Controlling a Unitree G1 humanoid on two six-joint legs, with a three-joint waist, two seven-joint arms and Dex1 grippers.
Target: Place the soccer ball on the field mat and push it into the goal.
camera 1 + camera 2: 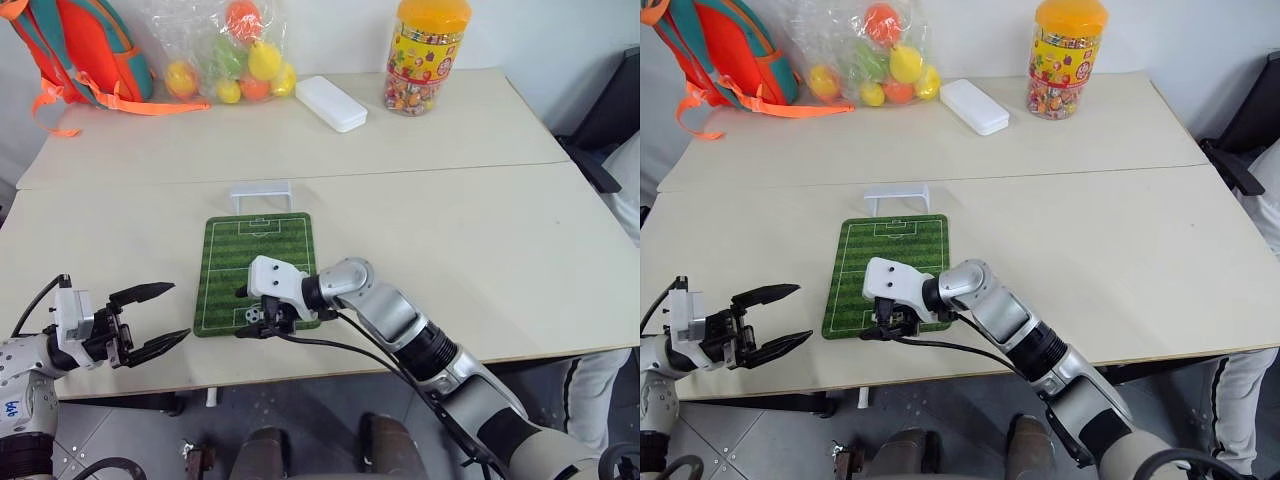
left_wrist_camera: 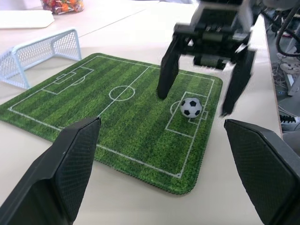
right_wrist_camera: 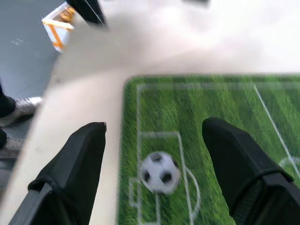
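Note:
The soccer ball (image 2: 191, 107) lies on the field mat (image 1: 256, 248), in the marked box at the mat's near end. My right gripper (image 1: 249, 312) hangs just above the ball, open, with one finger on each side and not touching it; in the right wrist view the ball (image 3: 160, 172) sits free between the fingers. The goal (image 1: 261, 194) stands on the table at the mat's far edge. Open and holding nothing, my left gripper (image 1: 176, 312) hovers over the table's near part, left of the mat.
At the back of the far table stand an orange backpack (image 1: 85, 45), a clear bag of toy fruits (image 1: 228, 55), a white oblong box (image 1: 332, 102) and a candy jar (image 1: 428, 55). A seam (image 1: 450, 172) joins the two tables. A dark chair (image 1: 610, 125) is at the right.

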